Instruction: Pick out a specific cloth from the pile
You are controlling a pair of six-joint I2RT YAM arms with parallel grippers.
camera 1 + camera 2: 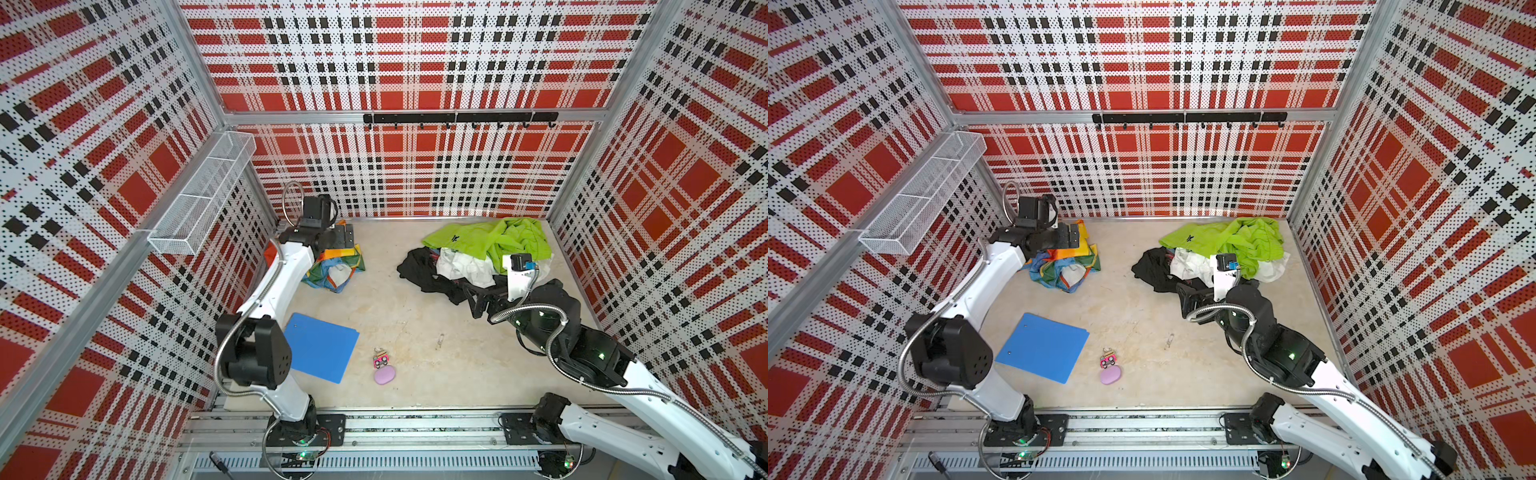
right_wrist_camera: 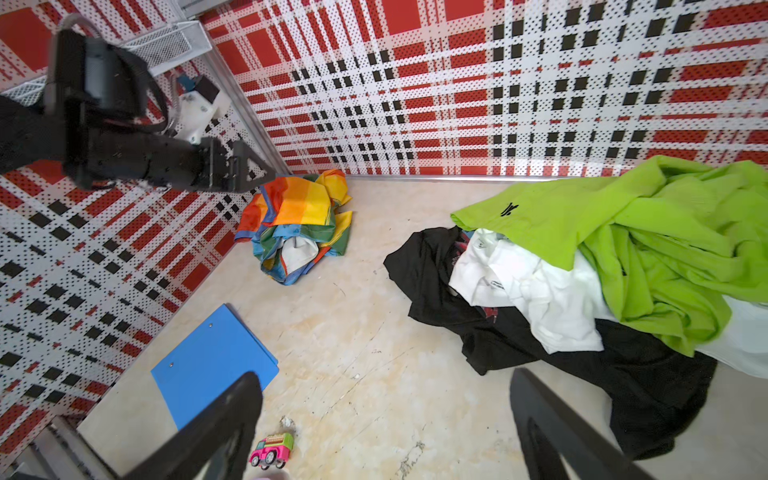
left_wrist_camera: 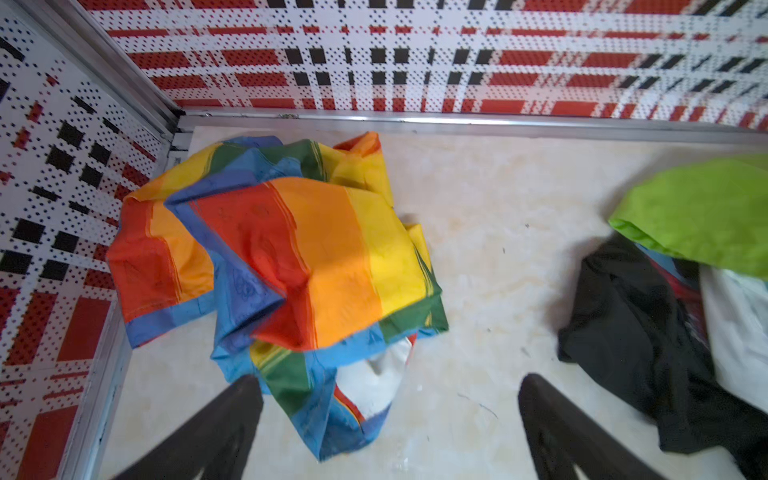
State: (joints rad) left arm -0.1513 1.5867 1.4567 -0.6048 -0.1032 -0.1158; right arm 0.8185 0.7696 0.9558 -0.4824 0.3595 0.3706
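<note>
Lying bunched up just below and ahead of the left gripper, the cloth is well apart from the pile. That gripper is wide, empty and nearer. The right gripper, wide too, hovers by the pile. The cloth's long side is hard to tell.

Your left arm rises from its base on the near rail. The elbow is folded close to the front and the white forearm reaches toward the far left corner. The wrist there tips downward. Your left end effector hangs above the bench with its jaws spread wide, and nothing sits between its two dark fingers. Your right arm stretches from the near right corner forward and inward, and its wrist is pitched down too. Your right end effector is low, its jaws likewise wide apart and gripping nothing.
</note>
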